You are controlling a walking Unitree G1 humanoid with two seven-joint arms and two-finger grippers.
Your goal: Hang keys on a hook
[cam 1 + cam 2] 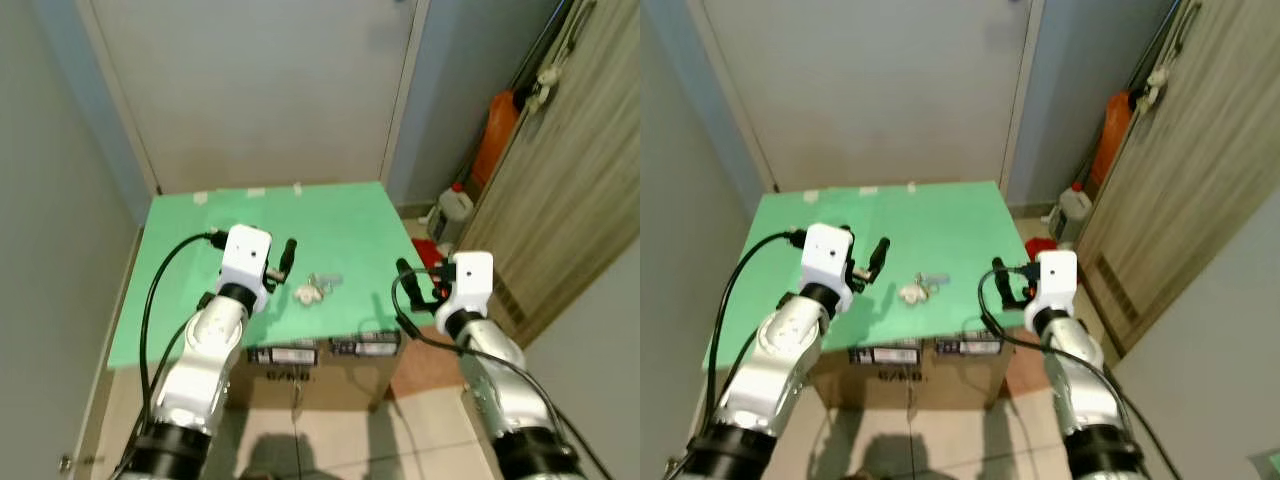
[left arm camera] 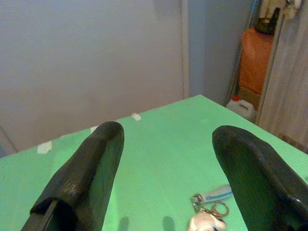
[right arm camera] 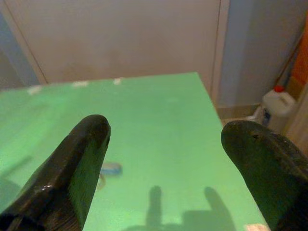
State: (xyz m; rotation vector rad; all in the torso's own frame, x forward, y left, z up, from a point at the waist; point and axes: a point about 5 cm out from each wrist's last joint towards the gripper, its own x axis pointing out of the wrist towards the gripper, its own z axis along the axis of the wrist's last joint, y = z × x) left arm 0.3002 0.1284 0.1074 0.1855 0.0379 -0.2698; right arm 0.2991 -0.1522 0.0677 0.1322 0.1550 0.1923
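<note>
**Keys lie on the green tabletop between two released grippers**

A bunch of keys (image 1: 316,289) with a white fob and a pale blue tag rests on the green tabletop (image 1: 340,220), a little toward the near edge and roughly midway across it. The green sheet covers a cardboard box (image 1: 300,375) with printed labels on its front face, and small strips of white tape mark the far edge.

The left gripper (image 1: 285,262) hovers over the table at about 9 o'clock from the keys, near them but apart, fingers pointing toward 12 o'clock. In the left wrist view its two black fingers (image 2: 86,178) stand wide apart with nothing between them, and the keys (image 2: 208,214) lie on the green ahead, closer to the right-hand finger.

The right gripper (image 1: 412,278) sits at about 3 o'clock from the keys, by the table's right edge. Its fingers (image 3: 72,173) are likewise spread and hold nothing; the blue tag (image 3: 109,169) peeks out just beside one fingertip.

At 12 o'clock beyond the table stands a pale closed door (image 1: 260,80). At about 2 o'clock, on the floor beside a wood-grain panel (image 1: 570,190), stand an orange container (image 1: 495,135) and a white plastic jug (image 1: 453,212) with a red cap.
</note>
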